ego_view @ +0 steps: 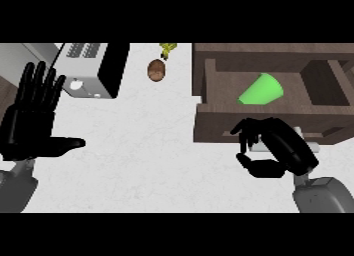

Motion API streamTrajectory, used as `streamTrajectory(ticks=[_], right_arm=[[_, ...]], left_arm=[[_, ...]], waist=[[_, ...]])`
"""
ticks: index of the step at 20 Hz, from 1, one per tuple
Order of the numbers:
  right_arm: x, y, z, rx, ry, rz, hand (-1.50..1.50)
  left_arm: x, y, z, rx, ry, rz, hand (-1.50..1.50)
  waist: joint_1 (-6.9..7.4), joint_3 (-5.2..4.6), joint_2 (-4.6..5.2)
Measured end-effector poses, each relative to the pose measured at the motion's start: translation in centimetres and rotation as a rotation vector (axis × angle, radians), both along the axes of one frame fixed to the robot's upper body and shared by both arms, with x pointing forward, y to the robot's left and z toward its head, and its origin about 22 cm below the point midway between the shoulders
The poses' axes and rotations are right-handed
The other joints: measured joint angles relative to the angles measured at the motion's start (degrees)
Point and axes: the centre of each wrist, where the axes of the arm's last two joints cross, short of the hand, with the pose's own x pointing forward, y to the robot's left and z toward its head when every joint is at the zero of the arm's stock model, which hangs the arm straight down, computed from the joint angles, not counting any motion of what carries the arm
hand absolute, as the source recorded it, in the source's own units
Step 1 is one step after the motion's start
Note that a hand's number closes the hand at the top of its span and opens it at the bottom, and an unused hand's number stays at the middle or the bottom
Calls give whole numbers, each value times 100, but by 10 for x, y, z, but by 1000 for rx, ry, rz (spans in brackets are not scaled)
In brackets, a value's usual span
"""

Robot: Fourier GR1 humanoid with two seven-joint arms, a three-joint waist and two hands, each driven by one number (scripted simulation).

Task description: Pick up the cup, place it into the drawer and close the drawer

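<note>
Lying in open drawer point(209, 127), cup point(261, 90) (green)

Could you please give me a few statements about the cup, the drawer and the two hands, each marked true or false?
1. The green cup lies inside the open drawer. True.
2. The right hand is at the drawer's front, fingers curled. True.
3. The left hand holds the cup. False: it is open, fingers up, at the view's left.
4. The drawer is fully shut. False: its inside is visible.
5. A brown object lies on the counter. True.
</note>
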Motion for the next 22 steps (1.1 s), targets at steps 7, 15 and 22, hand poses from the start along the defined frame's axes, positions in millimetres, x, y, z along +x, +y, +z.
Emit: streamTrajectory(ticks=[7,15,22], right_arm=[[35,1,-35,-121,40,-14,-150],[82,9,-61,-121,76,-18,-150],[117,-14,-61,-80,109,-17,-150]], left_arm=[[-16,29,-5,-10,-1,5,-150],[-22,51,-17,-18,1,-2,-150],[-24,61,-17,-23,-7,-30,-150]], waist=[[-11,1,5],[3,-2,6],[99,-6,23]])
